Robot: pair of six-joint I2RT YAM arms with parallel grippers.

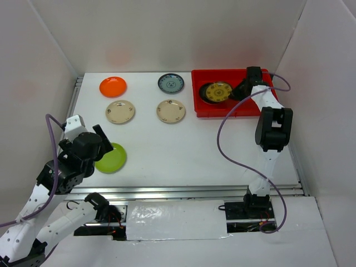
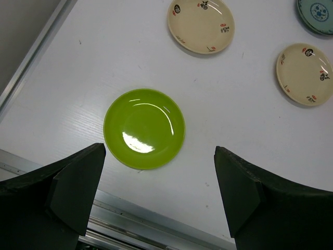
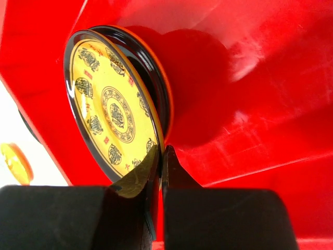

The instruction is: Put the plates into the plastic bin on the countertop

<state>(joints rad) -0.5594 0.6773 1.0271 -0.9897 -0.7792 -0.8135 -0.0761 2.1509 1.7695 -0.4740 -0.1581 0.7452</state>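
The round gold-patterned plate (image 3: pixel 112 112) in the red plastic bin (image 3: pixel 234 104) at 1 o'clock is pinched by the right end effector (image 3: pixel 160 156), while the left end effector (image 2: pixel 159 152) is spread over the lime-green plate (image 2: pixel 144 127).

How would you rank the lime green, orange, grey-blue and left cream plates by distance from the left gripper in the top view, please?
From the left gripper, nearest first:
1. lime green plate, right under it at the near left.
2. left cream plate, just beyond it.
3. orange plate, far left corner.
4. grey-blue plate, far edge, toward the middle.
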